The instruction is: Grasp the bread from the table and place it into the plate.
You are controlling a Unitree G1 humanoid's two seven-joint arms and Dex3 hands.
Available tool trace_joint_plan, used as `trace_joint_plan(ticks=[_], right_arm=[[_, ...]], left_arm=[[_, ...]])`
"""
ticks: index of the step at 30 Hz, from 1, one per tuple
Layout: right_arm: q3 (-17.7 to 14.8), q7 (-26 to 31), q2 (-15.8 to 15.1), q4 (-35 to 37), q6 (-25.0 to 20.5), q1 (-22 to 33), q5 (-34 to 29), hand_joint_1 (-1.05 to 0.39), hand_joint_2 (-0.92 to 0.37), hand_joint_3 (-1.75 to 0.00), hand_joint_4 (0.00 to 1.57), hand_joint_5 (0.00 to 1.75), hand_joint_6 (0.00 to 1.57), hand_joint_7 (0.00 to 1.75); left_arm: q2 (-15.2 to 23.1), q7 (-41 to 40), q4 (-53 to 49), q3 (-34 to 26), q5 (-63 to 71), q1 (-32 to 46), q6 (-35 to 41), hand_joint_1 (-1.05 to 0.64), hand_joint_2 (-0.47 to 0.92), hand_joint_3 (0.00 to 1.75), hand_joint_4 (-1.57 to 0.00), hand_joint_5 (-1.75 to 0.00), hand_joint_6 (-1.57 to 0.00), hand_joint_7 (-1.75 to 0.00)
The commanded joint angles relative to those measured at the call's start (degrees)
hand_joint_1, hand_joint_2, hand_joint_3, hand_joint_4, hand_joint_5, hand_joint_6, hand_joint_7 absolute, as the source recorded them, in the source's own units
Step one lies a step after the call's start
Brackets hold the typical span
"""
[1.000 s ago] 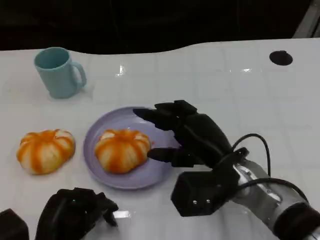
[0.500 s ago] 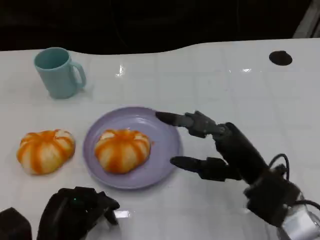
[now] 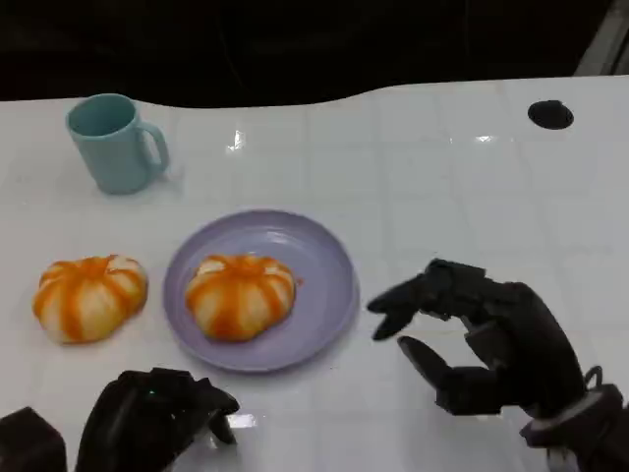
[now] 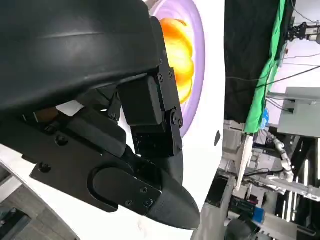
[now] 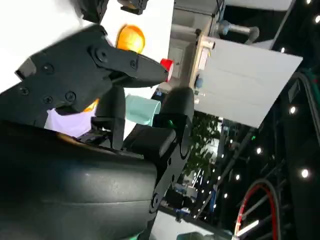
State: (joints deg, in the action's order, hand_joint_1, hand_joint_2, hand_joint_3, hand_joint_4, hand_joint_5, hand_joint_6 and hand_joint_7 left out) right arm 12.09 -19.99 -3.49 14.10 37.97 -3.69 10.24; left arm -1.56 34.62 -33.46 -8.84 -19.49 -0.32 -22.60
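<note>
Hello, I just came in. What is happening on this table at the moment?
A humanoid robot is putting bread onto a plate. One orange-striped bread already lies on the purple plate. The right hand is beside the plate, open and holding nothing. A second bread lies on the white table to the left of the plate. The left hand rests near the front edge with fingers curled in. A light blue mug stands farther back.

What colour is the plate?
Lavender purple: the plate shows best in the head view.
</note>
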Motion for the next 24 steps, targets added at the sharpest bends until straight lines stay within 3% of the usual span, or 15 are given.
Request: trace_joint_plan(ticks=[1,6,15,24], right_arm=[[-1.89,-1.02,-0.29,-2.54,-0.44,3.17,1.94,-0.22,-0.44,-1.24,0.80,1.54,0.74,1.32],[-3.44,-2.10,-0.27,-3.65,-0.84,6.23,3.21,-0.23,-0.50,-1.20,0.83,1.73,0.78,1.50],[-5.43,-4.36,0.42,-3.28,1.83,11.61,4.60,-0.23,-0.50,-1.17,0.83,1.75,0.75,1.58],[-6.75,-4.86,2.13,-0.26,4.60,11.56,4.33,-0.21,-0.45,-1.25,0.84,1.75,0.74,1.61]], left_arm=[[0.45,-0.25,1.02,-0.02,-0.05,0.93,0.51,-1.05,0.81,0.00,-0.77,-1.65,-1.57,-0.20],[0.12,-0.26,1.76,-0.06,-0.45,1.45,1.40,-1.04,0.80,0.00,-0.78,-1.65,-1.57,-0.18],[0.16,0.26,1.72,-0.21,-0.26,2.37,0.52,-1.04,0.80,0.00,-0.79,-1.64,-1.57,-0.19],[0.80,0.48,1.35,-0.51,-0.28,2.12,0.61,-1.05,0.81,0.00,-0.78,-1.64,-1.57,-0.18]])
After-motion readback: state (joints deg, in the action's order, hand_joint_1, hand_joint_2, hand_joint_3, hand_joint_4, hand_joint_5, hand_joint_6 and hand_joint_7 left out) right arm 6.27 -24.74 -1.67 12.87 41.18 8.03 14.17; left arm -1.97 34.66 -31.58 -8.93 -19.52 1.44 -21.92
